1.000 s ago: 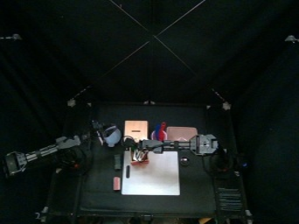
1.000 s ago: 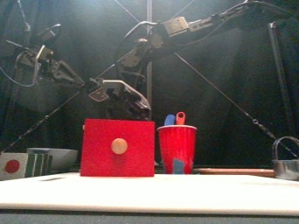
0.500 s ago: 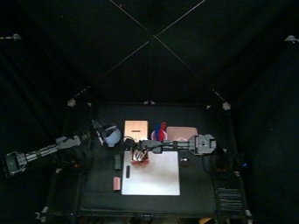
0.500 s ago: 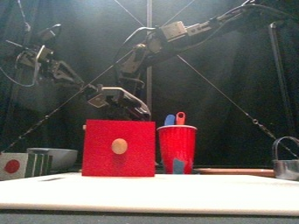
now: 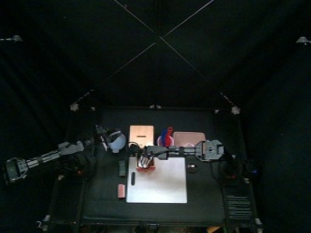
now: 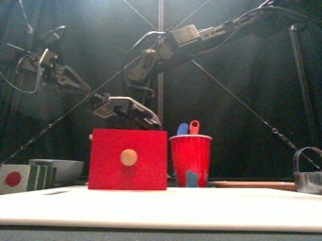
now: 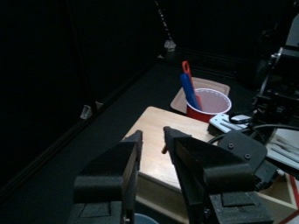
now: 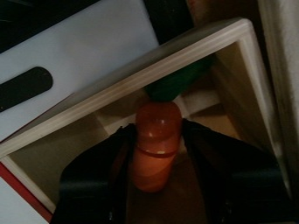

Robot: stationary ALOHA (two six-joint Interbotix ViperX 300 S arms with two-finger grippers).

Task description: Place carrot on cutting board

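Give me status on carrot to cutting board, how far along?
Done: the right gripper is closed on the carrot, inside an open wooden box. Left: carrying it out, setting it on the white cutting board, which looks bare. The left gripper rests, jaws apart.

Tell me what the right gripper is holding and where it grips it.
The right gripper holds the carrot by its orange body, green top pointing away.

top view super dim, only the table (image 5: 155,196) catches any light | front view backlit, hazy glow behind the red box (image 6: 127,159), pale blurry strip up close | left wrist mostly black, lit patch on the cup (image 7: 208,99) | right wrist dim, carrot (image 8: 156,144) soft, edges smeary
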